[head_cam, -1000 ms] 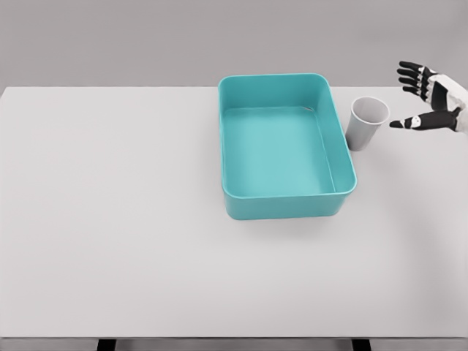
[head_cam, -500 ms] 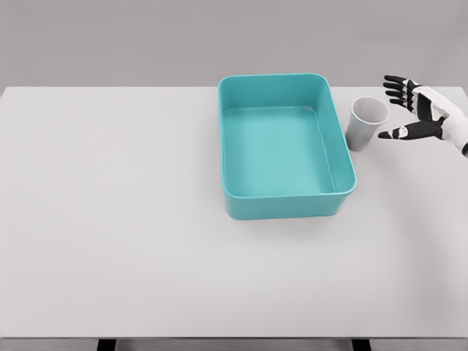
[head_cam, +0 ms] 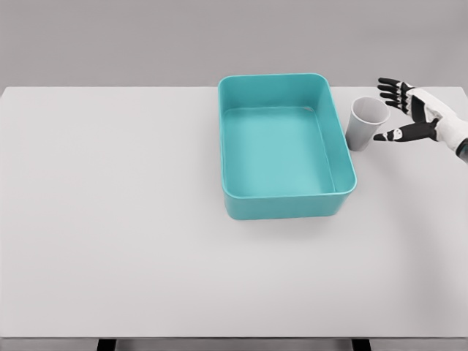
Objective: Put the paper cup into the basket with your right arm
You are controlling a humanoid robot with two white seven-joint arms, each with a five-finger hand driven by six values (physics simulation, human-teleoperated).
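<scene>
- Table (head_cam: 110, 241): white top fills most of the head view, its near edge running along the bottom of the picture, with two dark leg stubs showing just under that edge.
- Basket (head_cam: 287, 206): teal, rectangular, rounded corners, open top. It sits on the table right of the middle, long side running away from the camera. Its near wall faces the viewer; the inside floor shows bare teal.
- Cup (head_cam: 365, 124): white paper, upright on the table, mouth up and open. It stands outside the basket, just beside the basket's right wall near the far right corner. Whether cup and wall touch cannot be told; they look very close.
- Right hand (head_cam: 411, 117): enters from the right edge on a white forearm and sits just right of the cup, at about the cup's height. Palm faces the cup. Dark fingers (head_cam: 392, 88) are spread wide and point left above and behind the cup's rim; the thumb (head_cam: 387, 135) reaches left lower down, its tip near the cup's side. A gap shows between hand and cup, so nothing is held.
- Wall: plain grey backdrop lies beyond the table's far edge, across the top of the picture.
</scene>
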